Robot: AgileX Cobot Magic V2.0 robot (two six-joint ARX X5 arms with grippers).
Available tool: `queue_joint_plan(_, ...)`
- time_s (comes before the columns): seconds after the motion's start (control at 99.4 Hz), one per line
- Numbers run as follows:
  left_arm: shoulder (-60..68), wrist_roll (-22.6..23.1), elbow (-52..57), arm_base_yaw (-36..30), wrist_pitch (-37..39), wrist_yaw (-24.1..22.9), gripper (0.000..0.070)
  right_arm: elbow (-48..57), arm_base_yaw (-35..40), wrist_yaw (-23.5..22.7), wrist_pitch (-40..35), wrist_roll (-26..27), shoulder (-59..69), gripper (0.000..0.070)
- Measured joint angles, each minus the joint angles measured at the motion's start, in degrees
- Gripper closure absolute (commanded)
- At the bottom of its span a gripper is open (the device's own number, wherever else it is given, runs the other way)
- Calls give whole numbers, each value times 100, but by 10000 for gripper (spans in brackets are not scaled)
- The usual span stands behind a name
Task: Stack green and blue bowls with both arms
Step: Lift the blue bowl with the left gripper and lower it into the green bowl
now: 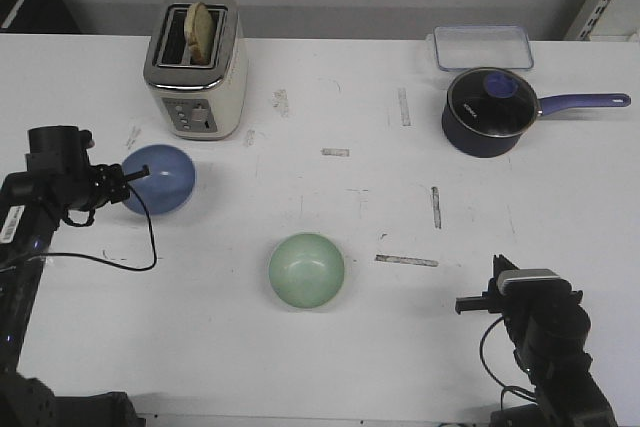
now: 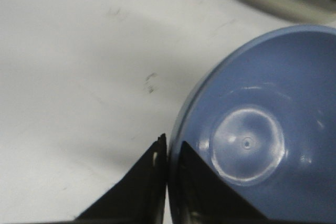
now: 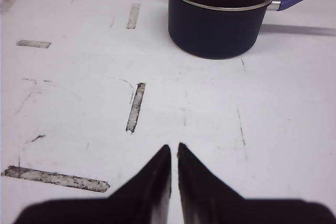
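- Idling at the near right edge, right gripper (image 1: 470,303) has its jaws closed on nothing, well apart from both bowls.
- Green bowl (image 1: 306,269) sits upright at table centre, nearer than the blue one, untouched.
- Left gripper (image 2: 167,153) is clenched on the left rim of the blue bowl (image 2: 257,129), one finger inside, one outside.
- Judgement: lift straight, keep the bowl level, centre it over the green bowl before release.
- Toaster (image 1: 196,67) stands just behind; avoid swinging back.

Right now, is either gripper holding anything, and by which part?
The left gripper pinches the blue bowl by its rim, one finger inside, one outside. The right gripper holds nothing.
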Motion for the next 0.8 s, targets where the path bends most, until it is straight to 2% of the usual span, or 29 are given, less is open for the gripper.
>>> queue_joint_plan(0.121, -664, -195, 70, -264, 24, 387, 700, 0, 0, 0, 0, 0, 0, 688)
queue_joint_plan(0.252, -1154, -299, 70, -885, -76, 651, 700, 0, 0, 0, 0, 0, 0, 688)
queue_joint_plan(0.604, -1134, -461, 70, -3305, -612, 695, 700, 0, 0, 0, 0, 0, 0, 688)
queue_joint_plan(0.805, -487, -337, 70, -3976, -861, 629, 700, 0, 0, 0, 0, 0, 0, 688)
